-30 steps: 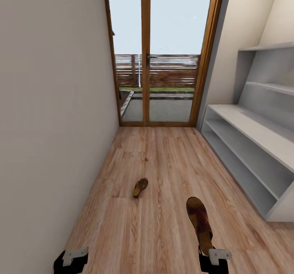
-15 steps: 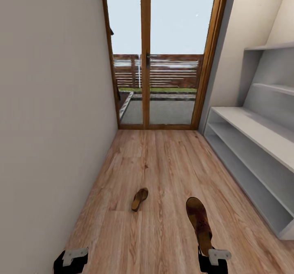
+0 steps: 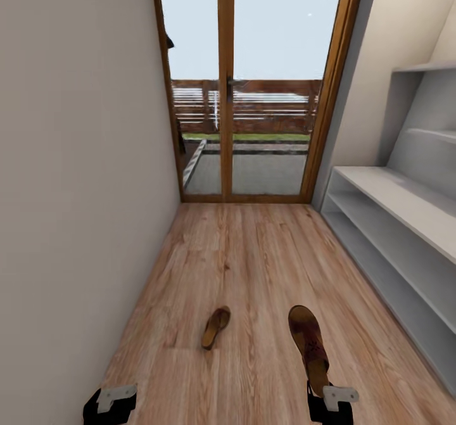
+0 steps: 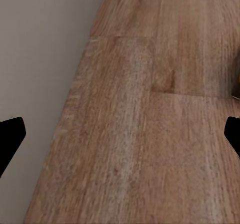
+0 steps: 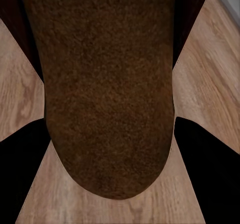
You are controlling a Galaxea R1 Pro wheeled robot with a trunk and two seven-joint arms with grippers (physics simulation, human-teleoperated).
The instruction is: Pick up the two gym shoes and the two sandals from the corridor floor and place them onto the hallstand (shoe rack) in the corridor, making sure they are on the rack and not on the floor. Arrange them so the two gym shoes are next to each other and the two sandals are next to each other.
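A brown leather sandal (image 3: 308,342) is clamped in the right gripper (image 3: 329,399) at the near right of the head view, its toe pointing away down the corridor and its heel end between the jaws. In the right wrist view the same sandal's (image 5: 107,88) dark brown sole lies between the two black fingers (image 5: 202,169), which press against its sides, so the jaws are closed on it, above the planks.

The second sandal (image 3: 216,327) lies on the corridor floor (image 3: 253,260), a little farther off and to the left of the held one, well apart from it, upright on its sole with the tan footbed showing.

The left gripper (image 3: 111,403) sits at the near left, close to the plain left wall (image 3: 76,190). In the left wrist view its black fingertips (image 4: 11,136) stand wide apart at the two edges with nothing but floor (image 4: 145,149) and wall between them, so those jaws are open and empty.

Along the right side runs the white hallstand (image 3: 405,235), with two open shelf tiers low down and white wall shelves (image 3: 430,95) above it; the shelves in view are bare. At the far end stands a wood-framed glass door (image 3: 253,83), with a slatted fence (image 3: 266,105) and a strip of grass beyond it.
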